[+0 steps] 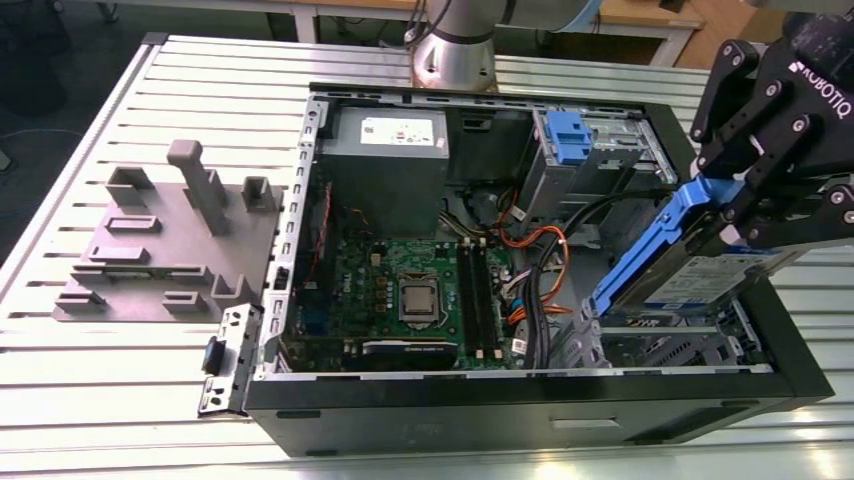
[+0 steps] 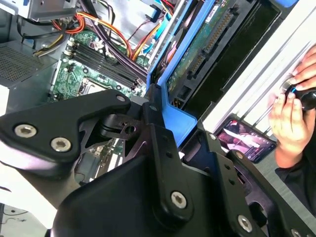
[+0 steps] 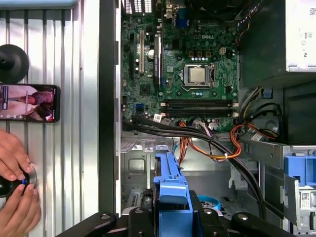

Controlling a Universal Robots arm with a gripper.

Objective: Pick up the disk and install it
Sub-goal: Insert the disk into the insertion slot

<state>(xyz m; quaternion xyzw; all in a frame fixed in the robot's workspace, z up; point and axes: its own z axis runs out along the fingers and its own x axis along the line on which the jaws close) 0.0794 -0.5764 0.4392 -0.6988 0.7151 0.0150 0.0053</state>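
**Jaws.** Clamped on the disk [image 1: 694,272], gripping it by the upper end of its blue bracket [image 1: 650,250]. In both wrist views the bracket [image 3: 171,197] sits tight between the black jaw links.

**Disk position.** The disk is held clear of the desk [image 1: 107,400] and steeply tilted, with its label side toward the exterior camera. In the exterior view it lies at 3 o'clock from the processor socket [image 1: 418,297]. It is over the drive bay [image 1: 667,335] in the 4 o'clock corner of the open computer case [image 1: 534,405]. Whether its lower end touches the bay cannot be determined. In the second wrist view the green circuit-board underside [image 2: 210,42] of the disk faces the camera.

**Case interior.** The motherboard [image 1: 400,290] lies flat at the centre. A grey power supply [image 1: 387,165] with a white sticker sits at 12 o'clock from it. Orange and black cables [image 1: 541,255] run between the motherboard and the disk. A blue latch [image 1: 567,135] sits in the drive cage at 1 o'clock.

**Surroundings.** A grey fixture block [image 1: 160,240] stands on the desk at 9 o'clock, beside the case. In the first wrist view a person's hand [image 3: 19,210] grips a small dark object [image 3: 5,186] on the desk outside the case wall. A phone [image 3: 29,102] lies screen up near it.
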